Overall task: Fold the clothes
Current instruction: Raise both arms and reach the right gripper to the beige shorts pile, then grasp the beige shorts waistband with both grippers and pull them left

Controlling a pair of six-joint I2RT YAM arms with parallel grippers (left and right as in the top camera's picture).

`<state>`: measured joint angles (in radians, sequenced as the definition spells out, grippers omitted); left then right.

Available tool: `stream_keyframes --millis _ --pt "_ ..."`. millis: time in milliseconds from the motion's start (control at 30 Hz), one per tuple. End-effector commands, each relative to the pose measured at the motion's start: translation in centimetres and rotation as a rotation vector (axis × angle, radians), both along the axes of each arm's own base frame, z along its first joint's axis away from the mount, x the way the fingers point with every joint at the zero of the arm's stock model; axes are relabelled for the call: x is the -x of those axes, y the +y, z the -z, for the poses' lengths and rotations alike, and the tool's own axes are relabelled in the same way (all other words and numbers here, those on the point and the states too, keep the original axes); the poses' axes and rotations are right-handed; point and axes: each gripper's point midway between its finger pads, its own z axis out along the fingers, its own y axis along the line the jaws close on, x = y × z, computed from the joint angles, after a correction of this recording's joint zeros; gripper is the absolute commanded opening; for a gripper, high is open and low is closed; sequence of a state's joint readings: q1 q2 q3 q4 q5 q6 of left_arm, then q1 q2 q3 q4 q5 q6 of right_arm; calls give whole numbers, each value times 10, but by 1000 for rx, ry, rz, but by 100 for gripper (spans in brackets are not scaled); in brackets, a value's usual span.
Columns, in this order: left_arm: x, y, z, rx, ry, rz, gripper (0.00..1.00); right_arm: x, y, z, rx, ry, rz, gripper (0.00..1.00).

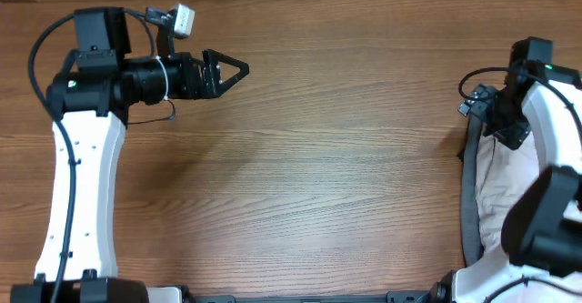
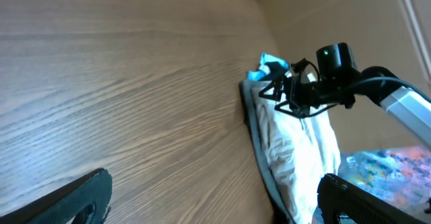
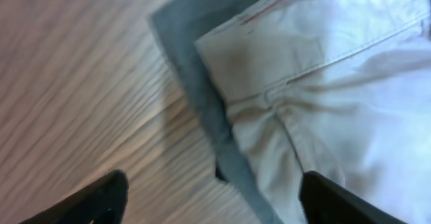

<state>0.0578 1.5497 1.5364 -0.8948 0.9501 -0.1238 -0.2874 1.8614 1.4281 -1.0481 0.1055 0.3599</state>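
1 cream shorts point(image 3: 337, 83) in grey fabric bin

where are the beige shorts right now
In the overhead view the shorts lie at the far right edge of the table, in a grey fabric bin, below the right gripper.

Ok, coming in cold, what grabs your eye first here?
The cream shorts lie bunched in a grey fabric bin at the right edge of the table, with the right gripper open over them. The left gripper hangs open over bare wood at upper left, far from the shorts.
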Motion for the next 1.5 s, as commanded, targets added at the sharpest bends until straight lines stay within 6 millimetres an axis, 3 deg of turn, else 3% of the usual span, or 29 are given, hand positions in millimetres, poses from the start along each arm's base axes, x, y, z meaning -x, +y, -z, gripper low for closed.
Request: stream_keyframes --millis 0,133,200,367,567,767,933,1067,1233,1367,1467 --pt "-8 -3 2 -29 -19 8 100 -5 -20 6 94 17 34 72" --pt "-10 -3 6 -39 -27 23 100 -3 -38 14 189 51 69 60" --pt "-10 -3 8 -53 -34 24 100 -5 -39 15 195 49 70 60" --pt "-13 0 11 -79 -33 6 100 -9 -36 21 176 27 68 72" --pt "-13 0 11 -79 -33 6 100 -5 -30 38 147 23 63 71" --pt "-12 0 12 -79 -27 6 100 8 -38 45 200 64 72 49" --pt "-12 0 12 -79 -27 6 100 12 -48 41 262 85 81 22" --pt "-11 0 12 -79 -22 6 100 13 -62 23 344 110 92 4" --pt "-11 0 12 -79 -23 6 100 -6 -55 -12 290 11 91 4" --pt "-11 0 12 -79 -22 6 100 -25 -37 -49 252 -81 26 4" --pt "-11 0 12 -79 -22 6 100 -48 -2 -74 175 -180 -115 4"
